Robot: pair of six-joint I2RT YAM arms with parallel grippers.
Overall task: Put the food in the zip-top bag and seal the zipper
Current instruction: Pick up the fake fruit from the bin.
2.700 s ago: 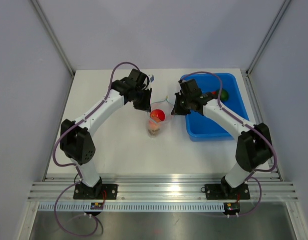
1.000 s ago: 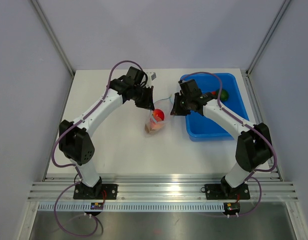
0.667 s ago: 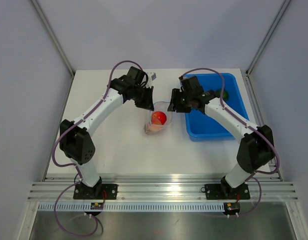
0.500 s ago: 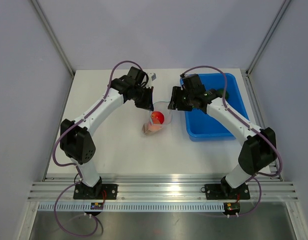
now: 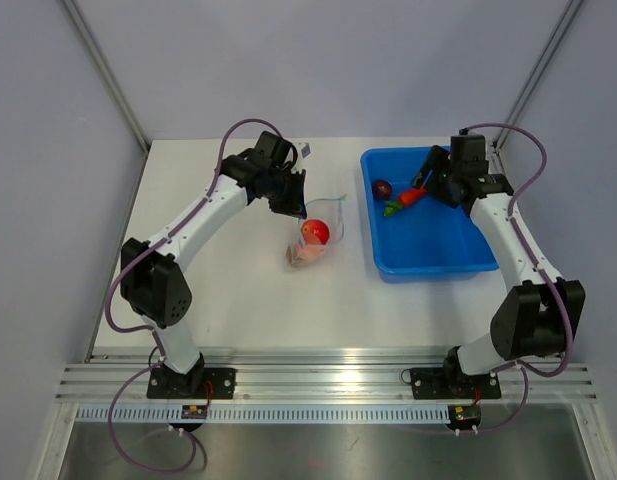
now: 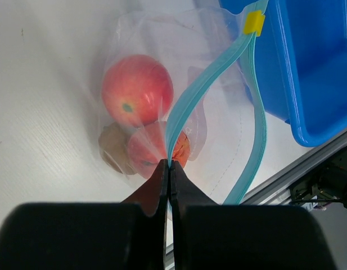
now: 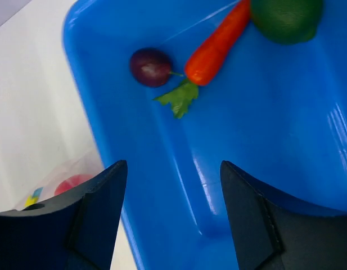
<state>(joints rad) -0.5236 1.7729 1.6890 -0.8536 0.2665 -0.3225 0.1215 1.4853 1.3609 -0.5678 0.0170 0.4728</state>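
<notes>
On the white table (image 5: 218, 290) the left gripper (image 6: 169, 169) pinches the zipper (image 6: 201, 84) of the zip-top bag (image 5: 313, 245), three fruits (image 6: 137, 90) inside. The right gripper (image 7: 172, 169) has left the bag and now hangs spread over the blue tray (image 5: 438, 250), probably to fetch the carrot (image 7: 215, 48).

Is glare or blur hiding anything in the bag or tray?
Left wrist: zip-top bag sharp, faint sheen, left end effector blurred. Right wrist: carrot crisp, glare streaks on tray, right end effector soft. Top external: evenly lit, soft shadows.
</notes>
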